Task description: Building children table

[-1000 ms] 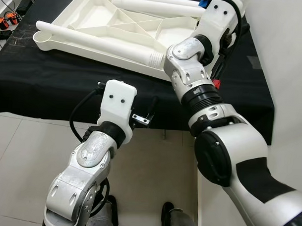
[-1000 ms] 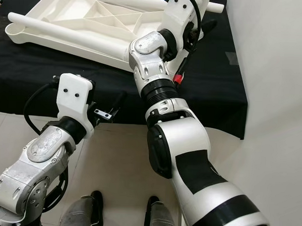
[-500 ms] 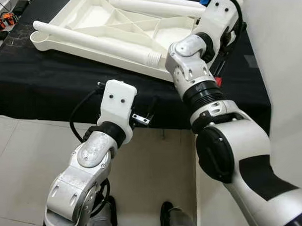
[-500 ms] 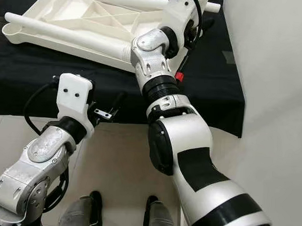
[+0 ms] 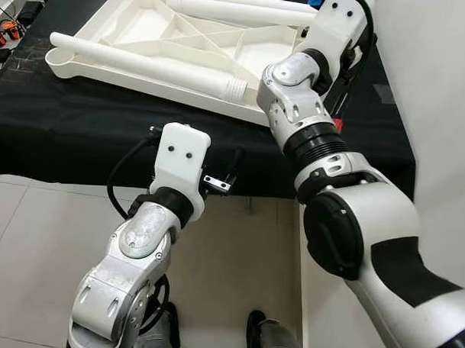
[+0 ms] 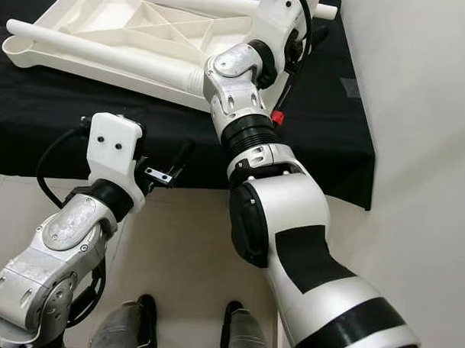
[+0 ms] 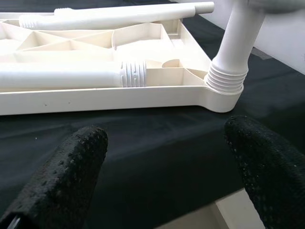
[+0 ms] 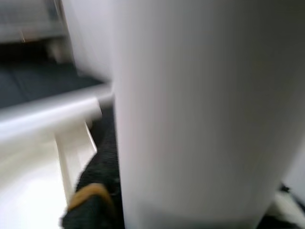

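A white children's table top [image 5: 187, 43] lies upside down on the black-covered table [image 5: 66, 138]. One loose white leg [image 5: 145, 62] rests along its near side, another [image 5: 238, 10] along the far side. A third leg [image 7: 236, 43] stands upright in the threaded corner socket [image 7: 224, 88] at the near right. My right arm [image 5: 296, 92] reaches up to that corner; the right gripper [image 8: 186, 181] is shut on the upright leg [image 8: 200, 95], one black finger [image 8: 93, 200] showing beside it. My left gripper [image 5: 230, 168] hangs open at the table's front edge, fingers [image 7: 62, 181] wide apart.
Orange tools [image 5: 2, 35] lie on the floor beyond the left edge of the black cloth. A white wall [image 5: 441, 112] stands close on the right. Below the table edge is tiled floor [image 5: 32, 236] with my feet [image 5: 261, 328].
The view has shifted a little. My right forearm has turned slightly at the upright leg. The left arm has kept its place.
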Motion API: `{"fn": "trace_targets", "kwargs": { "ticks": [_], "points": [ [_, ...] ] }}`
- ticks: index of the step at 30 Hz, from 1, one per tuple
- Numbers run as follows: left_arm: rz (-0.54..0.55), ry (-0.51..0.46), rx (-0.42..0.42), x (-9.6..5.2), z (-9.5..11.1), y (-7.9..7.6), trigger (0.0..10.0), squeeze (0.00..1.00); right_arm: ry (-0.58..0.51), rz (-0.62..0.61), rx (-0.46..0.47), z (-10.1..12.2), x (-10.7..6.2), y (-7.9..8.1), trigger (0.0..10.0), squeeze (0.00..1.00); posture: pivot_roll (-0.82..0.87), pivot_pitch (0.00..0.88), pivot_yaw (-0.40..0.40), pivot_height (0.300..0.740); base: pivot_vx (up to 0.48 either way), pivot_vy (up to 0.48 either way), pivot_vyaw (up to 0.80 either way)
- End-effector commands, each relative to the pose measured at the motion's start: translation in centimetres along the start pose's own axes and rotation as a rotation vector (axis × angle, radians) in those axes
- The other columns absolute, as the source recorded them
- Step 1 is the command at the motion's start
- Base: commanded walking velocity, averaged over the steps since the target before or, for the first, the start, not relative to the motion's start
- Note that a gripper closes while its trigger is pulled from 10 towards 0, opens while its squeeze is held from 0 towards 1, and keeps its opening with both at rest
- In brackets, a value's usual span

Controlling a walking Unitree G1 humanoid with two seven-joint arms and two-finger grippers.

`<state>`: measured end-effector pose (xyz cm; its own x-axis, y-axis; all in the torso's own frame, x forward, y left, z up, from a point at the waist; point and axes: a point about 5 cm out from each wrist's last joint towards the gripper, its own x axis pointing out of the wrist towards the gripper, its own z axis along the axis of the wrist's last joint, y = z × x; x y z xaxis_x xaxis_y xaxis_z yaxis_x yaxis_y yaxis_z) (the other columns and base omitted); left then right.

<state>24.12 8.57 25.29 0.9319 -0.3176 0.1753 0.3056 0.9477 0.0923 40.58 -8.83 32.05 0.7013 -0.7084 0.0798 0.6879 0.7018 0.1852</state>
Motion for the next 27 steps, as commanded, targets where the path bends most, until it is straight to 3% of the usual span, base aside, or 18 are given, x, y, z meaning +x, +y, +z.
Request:
{"fn": "trace_targets", "kwargs": {
  "ticks": [1,2,3,4,23,24,25,27],
  "points": [
    [0.001,0.0,0.0,-0.2,-0.1,-0.1,10.0,0.0,0.128,-0.019,-0.088,-3.6,-0.1,-0.7,10.0,0.95,0.1,0.308,-0.101,0.74,0.0,0.0,0.0],
    [0.001,0.0,0.0,-0.2,-0.1,-0.1,10.0,0.0,0.128,-0.019,-0.088,-3.6,-0.1,-0.7,10.0,0.95,0.1,0.308,-0.101,0.74,0.0,0.0,0.0],
    [0.001,0.0,0.001,-0.2,-0.1,-0.1,10.0,0.0,0.126,-0.016,-0.085,-3.6,-0.1,-0.7,10.0,0.64,0.1,0.307,-0.102,0.74,0.0,0.0,0.0],
    [0.002,0.0,0.001,-0.2,-0.1,-0.1,10.0,0.0,0.123,-0.014,-0.084,-3.5,-0.1,-0.6,10.0,0.0,0.1,0.307,-0.102,0.74,0.0,0.0,0.0],
    [0.005,-0.003,0.001,-0.2,-0.1,-0.2,10.0,0.0,0.12,0.038,-0.026,-2.1,-0.6,0.3,10.0,0.0,0.1,0.305,-0.102,0.74,0.0,0.0,0.0],
    [0.005,-0.003,0.002,-0.2,-0.1,-0.2,10.0,0.0,0.119,0.041,-0.022,-2.1,-0.6,0.3,10.0,0.03,0.1,0.305,-0.102,0.74,0.0,0.0,0.0],
    [0.005,-0.003,0.001,-0.2,-0.1,-0.2,10.0,0.0,0.11,0.046,-0.024,-2.0,-0.6,0.4,10.0,1.0,0.1,0.305,-0.102,0.74,0.0,0.0,0.0],
    [0.005,-0.003,0.001,-0.2,-0.1,-0.2,10.0,0.0,0.102,0.048,-0.025,-1.9,-0.7,0.4,10.0,1.0,0.1,0.305,-0.102,0.74,0.0,0.0,0.0]
  ]
}}
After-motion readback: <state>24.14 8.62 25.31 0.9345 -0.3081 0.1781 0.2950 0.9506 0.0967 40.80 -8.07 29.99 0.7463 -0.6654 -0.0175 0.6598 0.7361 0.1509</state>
